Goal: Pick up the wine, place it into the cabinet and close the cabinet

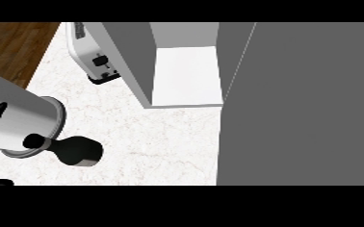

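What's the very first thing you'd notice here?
The big grey cabinet door filling the right side, swung open beside the white cabinet shelf. At the left, a grey cylindrical container stands on the speckled counter, a black hand low down, with a white toaster behind.

Bright even light, glare-white cabinet floor (186,74), soft faint shadows on the pale counter (156,139), edges sharp, no blur

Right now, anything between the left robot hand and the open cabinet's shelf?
Yes: the dark wine bottle stands between the left robot hand and the cabinet shelf. The toaster sits left of it, off that line.
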